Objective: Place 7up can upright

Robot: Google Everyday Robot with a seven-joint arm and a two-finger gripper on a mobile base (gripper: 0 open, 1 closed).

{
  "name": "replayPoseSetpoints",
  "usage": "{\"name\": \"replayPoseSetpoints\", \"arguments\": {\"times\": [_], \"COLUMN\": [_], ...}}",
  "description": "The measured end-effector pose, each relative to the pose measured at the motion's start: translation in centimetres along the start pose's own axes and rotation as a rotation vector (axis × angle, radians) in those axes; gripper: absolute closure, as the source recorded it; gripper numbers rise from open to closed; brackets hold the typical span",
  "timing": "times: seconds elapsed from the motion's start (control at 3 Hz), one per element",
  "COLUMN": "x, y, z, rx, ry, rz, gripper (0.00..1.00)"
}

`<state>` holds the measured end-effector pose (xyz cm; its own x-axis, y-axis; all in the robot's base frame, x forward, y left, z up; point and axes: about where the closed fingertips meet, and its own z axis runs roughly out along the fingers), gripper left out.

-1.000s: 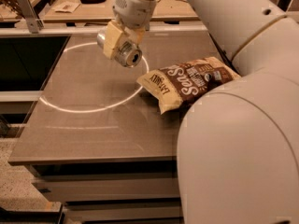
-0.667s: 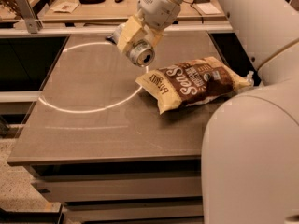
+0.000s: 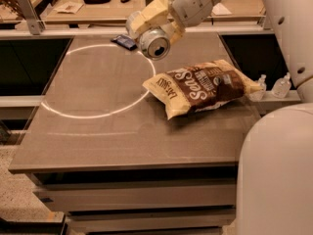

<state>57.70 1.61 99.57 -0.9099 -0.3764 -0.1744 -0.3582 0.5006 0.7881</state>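
The 7up can (image 3: 154, 44) is held on its side above the table, its silver end facing the camera. My gripper (image 3: 152, 29) is shut on the can, its cream-coloured fingers (image 3: 145, 16) gripping the can's body from above. It hangs over the far middle of the brown table (image 3: 112, 126), above the right edge of the white circle (image 3: 93, 82) marked on it. The arm reaches in from the upper right.
A brown-and-yellow chip bag (image 3: 201, 87) lies on the table right of centre, just below the gripper. A small dark-blue packet (image 3: 124, 41) lies at the far edge. Two small clear bottles (image 3: 274, 87) stand on a ledge at right. The robot's white body (image 3: 276, 175) fills the lower right.
The gripper with the can has moved right and up, away from the circle's middle, and a dark-blue packet behind it has come into view.
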Motion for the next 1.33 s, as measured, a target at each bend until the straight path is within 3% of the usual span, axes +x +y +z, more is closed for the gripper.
{"name": "replayPoseSetpoints", "arguments": {"times": [0.33,0.67,1.0,1.33], "x": [0.4,1.4,0.3,-0.6], "y": [2.9,4.7,5.3,5.4], "z": [-1.0,-1.4,-1.3,-0.7], "rx": [-0.172,-0.28,-0.304,-0.318], "ry": [0.017,0.07,0.041,0.052], "rz": [0.073,0.193,0.219,0.249], "gripper": [1.0,1.0,1.0,1.0]}}
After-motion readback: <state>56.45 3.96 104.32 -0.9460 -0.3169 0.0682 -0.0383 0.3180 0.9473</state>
